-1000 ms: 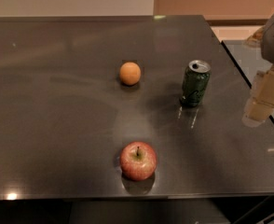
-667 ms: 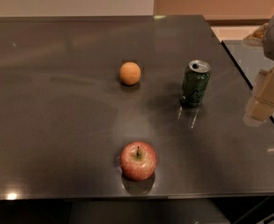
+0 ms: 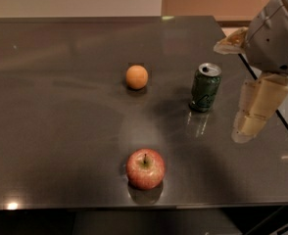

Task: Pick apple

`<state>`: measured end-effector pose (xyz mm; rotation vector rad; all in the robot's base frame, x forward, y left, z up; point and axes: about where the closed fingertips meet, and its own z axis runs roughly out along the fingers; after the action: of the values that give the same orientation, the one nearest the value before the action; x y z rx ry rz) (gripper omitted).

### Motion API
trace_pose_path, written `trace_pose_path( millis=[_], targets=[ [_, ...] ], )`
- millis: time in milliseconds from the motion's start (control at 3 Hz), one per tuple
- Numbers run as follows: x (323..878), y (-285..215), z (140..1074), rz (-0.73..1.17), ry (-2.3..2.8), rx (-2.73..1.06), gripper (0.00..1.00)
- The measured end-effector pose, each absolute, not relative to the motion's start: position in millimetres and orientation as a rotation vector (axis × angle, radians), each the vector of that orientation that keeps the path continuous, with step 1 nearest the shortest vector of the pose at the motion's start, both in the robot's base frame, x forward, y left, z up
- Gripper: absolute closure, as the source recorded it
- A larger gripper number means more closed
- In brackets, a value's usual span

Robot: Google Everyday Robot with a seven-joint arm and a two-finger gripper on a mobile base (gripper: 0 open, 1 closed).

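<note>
1. The dark, glossy table (image 3: 46, 111) takes up nearly the whole camera view. Its left half shows nothing but reflections, and all three objects sit from the middle rightward, well apart from one another. That spacing looks deliberate, leaving room to reach any one of them without touching the others.

2. The orange fruit (image 3: 136, 77) rests just left of centre, toward the far side. It is small, plain and round with no sticker or mark, and it probably serves as a decoy for the task.

3. The apple (image 3: 145, 168) sits slightly right of the fruit and close to the near edge of the table. It is upright with its short dark stem pointing up, red with a yellowish patch around the stem. Nothing stands beside it, so an approach from above looks unobstructed. No label can be seen on it.

4. The green can (image 3: 205, 87) stands upright to the right and farther back, with its silver top facing up. Pale lettering runs down its side but is too small to read, so no brand can be named.

5. The gripper (image 3: 254, 119) hangs at the far right, above the table's right edge, pointing down, just right of the can and well away from the apple. Its jaws are open, and it holds nothing from the table. The pick has not begun, and the next move is probably leftward and toward the near edge.
</note>
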<state>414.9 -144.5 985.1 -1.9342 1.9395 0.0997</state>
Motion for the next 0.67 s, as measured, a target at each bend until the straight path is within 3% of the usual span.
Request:
trace_pose_path(
  millis=[667],
  targets=[
    [393, -82, 948, 0.225, 1.775, -2.096, 0.0]
  ],
)
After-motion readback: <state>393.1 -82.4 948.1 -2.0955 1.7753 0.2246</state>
